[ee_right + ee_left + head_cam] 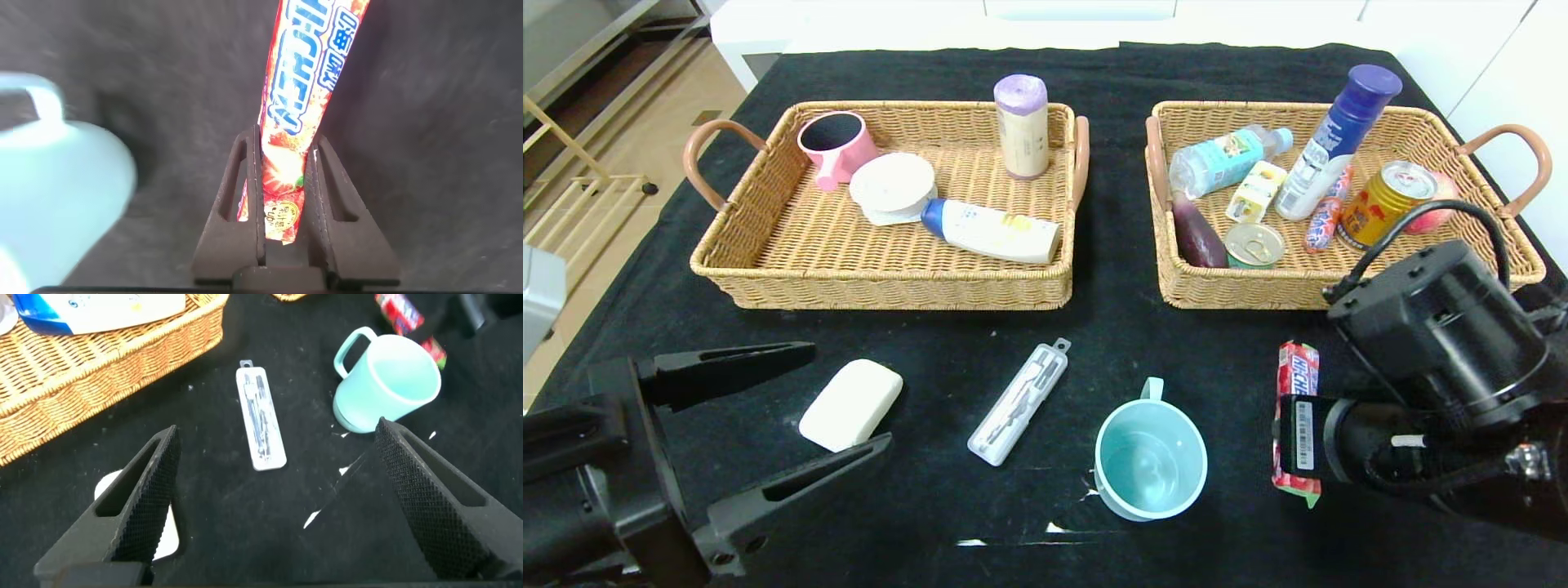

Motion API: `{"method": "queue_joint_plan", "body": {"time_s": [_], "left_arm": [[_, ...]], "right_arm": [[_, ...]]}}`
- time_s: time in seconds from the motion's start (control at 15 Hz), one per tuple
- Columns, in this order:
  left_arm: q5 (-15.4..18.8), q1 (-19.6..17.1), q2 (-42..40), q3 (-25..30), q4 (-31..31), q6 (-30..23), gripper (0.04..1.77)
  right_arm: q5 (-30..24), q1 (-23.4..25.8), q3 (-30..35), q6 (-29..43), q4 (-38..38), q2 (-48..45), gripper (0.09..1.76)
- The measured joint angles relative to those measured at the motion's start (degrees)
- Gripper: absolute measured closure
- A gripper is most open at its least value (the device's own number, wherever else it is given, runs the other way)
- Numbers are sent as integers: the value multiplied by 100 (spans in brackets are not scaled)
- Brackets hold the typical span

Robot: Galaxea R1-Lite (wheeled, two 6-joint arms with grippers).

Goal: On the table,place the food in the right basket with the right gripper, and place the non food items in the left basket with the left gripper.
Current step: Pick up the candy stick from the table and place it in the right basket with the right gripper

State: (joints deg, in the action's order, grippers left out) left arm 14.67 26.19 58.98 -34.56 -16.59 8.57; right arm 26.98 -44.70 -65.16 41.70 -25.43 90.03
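Candy stick pack (298, 122), long and red, is held lower right just above our desk (931, 506). Right gripper (286, 204) fingers (249, 196) pinch its end; our left gripper (278, 498) fingers are spread.

Two wicker baskets (890, 269) (1339, 278) — four items in the left, eight in the right — while three things lie on the tabletop (1111, 343): soap block (851, 404), clear case (1018, 401), teal mug (1150, 460).

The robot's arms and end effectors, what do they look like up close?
Both arms are thick, matte black. The left end effector has two long tapered fingers with textured inner pads. The right arm has a looping black cable and a white barcode sticker; the right end effector has slotted black fingers.
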Motion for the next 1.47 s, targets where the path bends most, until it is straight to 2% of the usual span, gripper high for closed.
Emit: {"method": "queue_joint_plan", "body": {"time_s": [0.4, 0.8, 1.13, 1.47], "left_arm": [[-6, 0, -9, -2, 0, 0, 9], [-6, 0, -52, -5, -7, 0, 9], [-6, -9, -74, -13, -7, 0, 9], [-6, -9, -85, -16, -9, 0, 9]], "right_arm": [[207, 385, -931, -599, 35, -295, 147], [229, 998, -1694, -1186, 352, -48, 147], [234, 1502, -1822, -1648, 1165, 285, 147], [232, 1580, -1825, -1883, 2018, 547, 147]]}}
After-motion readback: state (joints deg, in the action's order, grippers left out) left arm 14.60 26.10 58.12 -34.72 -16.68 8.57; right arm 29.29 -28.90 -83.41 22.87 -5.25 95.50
